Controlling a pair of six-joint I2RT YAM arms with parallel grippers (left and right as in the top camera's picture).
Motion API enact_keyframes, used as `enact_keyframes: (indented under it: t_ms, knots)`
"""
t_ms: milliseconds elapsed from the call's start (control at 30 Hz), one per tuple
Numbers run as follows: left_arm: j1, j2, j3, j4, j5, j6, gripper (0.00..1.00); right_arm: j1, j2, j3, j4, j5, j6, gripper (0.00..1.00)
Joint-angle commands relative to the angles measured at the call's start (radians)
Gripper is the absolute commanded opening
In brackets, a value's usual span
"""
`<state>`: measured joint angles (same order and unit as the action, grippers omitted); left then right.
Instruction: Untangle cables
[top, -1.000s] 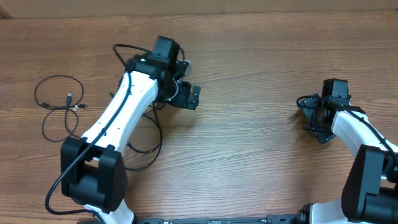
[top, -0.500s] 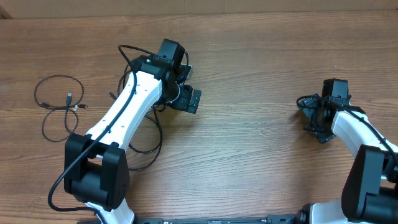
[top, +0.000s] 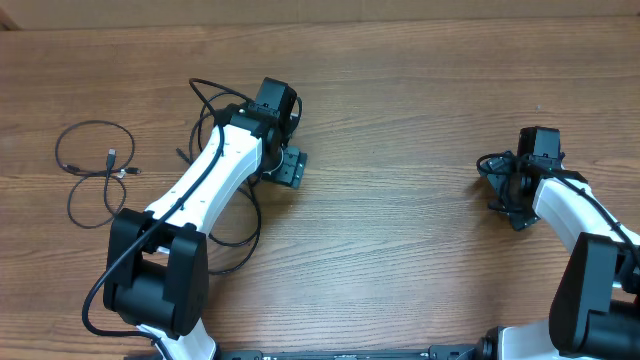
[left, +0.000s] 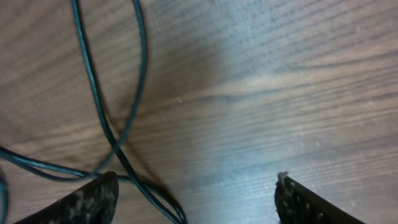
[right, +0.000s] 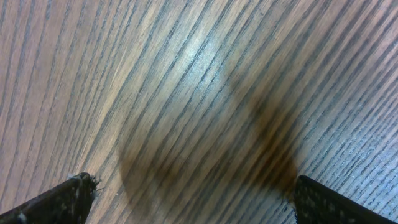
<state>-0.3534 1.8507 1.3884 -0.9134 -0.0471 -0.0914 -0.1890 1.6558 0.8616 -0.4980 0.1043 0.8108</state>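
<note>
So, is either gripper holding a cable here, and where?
Neither. The left gripper stands open beside the cables; the right gripper is open over the table.

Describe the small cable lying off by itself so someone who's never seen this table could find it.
On the wooden table, look to the far left, past the left arm. There a thin black cable lies in loose loops on bare wood. Like the other cable, it runs partly under that arm, and its small plugs meet mid-loop.
</note>
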Motion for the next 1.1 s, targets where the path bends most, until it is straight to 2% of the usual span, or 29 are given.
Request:
enact_keyframes:
  t_ms: [0,100,200,267,733,933,1067]
  knots:
    - [0.002,0.019,-0.044,0.079,-0.069,0.021,0.71,-0.002,-0.018,-0.002,0.003,0.006,-0.008,1.0]
    - [0.002,0.041,-0.078,0.136,-0.072,0.021,0.59,-0.002,-0.018,-0.002,0.003,0.006,-0.008,1.0]
    - [0.002,0.064,-0.129,0.213,-0.18,-0.013,0.54,-0.002,-0.018,-0.002,0.003,0.006,-0.008,1.0]
    - [0.004,0.08,-0.145,0.246,-0.228,-0.025,0.53,-0.002,-0.018,-0.002,0.003,0.007,-0.008,1.0]
    - [0.007,0.208,-0.15,0.299,-0.226,-0.02,0.52,-0.002,-0.018,-0.002,0.003,0.007,-0.008,1.0]
    - [0.024,0.214,-0.142,0.322,-0.251,-0.012,0.58,-0.002,-0.018,-0.002,0.003,0.006,-0.008,1.0]
    - [0.064,0.214,-0.127,0.309,-0.172,0.049,0.49,-0.002,-0.018,-0.002,0.002,0.006,-0.008,1.0]
